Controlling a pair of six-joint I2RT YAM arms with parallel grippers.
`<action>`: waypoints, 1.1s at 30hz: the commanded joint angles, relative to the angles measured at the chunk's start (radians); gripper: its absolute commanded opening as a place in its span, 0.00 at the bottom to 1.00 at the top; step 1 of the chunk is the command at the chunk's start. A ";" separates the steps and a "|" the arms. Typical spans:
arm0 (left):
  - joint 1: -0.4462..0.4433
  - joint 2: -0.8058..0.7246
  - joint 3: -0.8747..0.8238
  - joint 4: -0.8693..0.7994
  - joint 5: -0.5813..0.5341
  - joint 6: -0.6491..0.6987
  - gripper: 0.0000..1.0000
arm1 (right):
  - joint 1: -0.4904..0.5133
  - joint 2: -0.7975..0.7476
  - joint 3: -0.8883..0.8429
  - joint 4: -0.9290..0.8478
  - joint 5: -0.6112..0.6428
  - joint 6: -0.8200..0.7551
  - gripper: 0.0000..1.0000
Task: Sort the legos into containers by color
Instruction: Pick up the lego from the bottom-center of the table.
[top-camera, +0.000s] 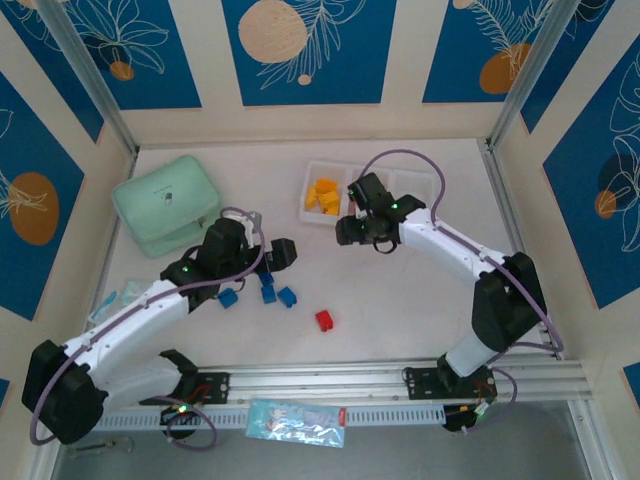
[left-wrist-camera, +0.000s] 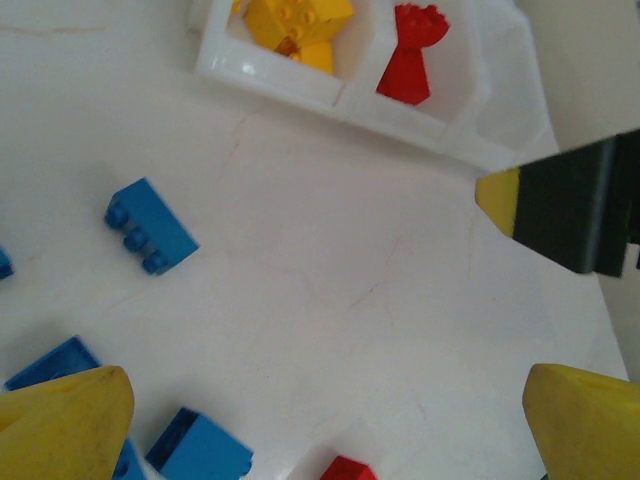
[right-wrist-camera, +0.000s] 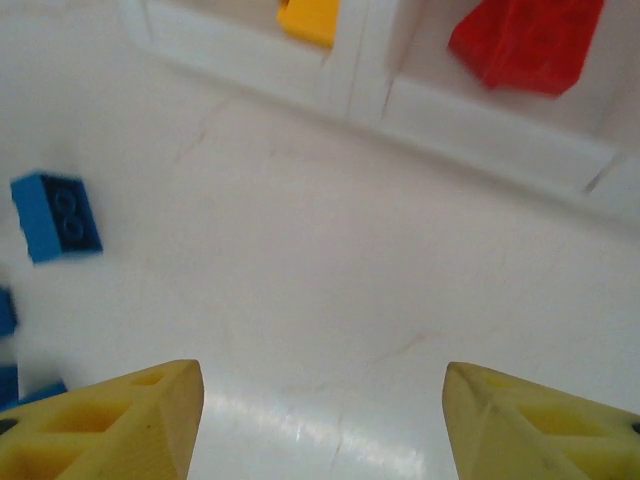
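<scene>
At the near side of the white table (top-camera: 420, 300), a small red plastic brick (top-camera: 325, 320) is seen lying loose. Just beside the left gripper (left-wrist-camera: 325, 400), spread wide and empty, small blue plastic bricks (top-camera: 268, 292) are clustered; that arm is judged nearer to them. Beyond, the right gripper (right-wrist-camera: 320, 375) is held wide and empty before the low white translucent tray (right-wrist-camera: 480, 120).

A lab-style robot booth. Two arms (top-camera: 130, 325) bolted to a metal rail (top-camera: 330, 380) face a white table (top-camera: 400, 300). Blue leaf-patterned walls (top-camera: 300, 50) enclose it.
</scene>
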 joint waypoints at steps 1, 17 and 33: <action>-0.007 -0.053 -0.029 -0.071 -0.022 0.019 0.99 | 0.059 -0.045 -0.051 -0.036 0.011 0.042 0.66; -0.004 -0.258 -0.163 -0.247 -0.076 -0.035 0.99 | 0.415 -0.136 -0.251 -0.078 0.017 0.267 0.74; -0.002 -0.327 -0.213 -0.225 -0.118 -0.073 0.99 | 0.544 0.057 -0.249 0.039 0.024 0.317 0.71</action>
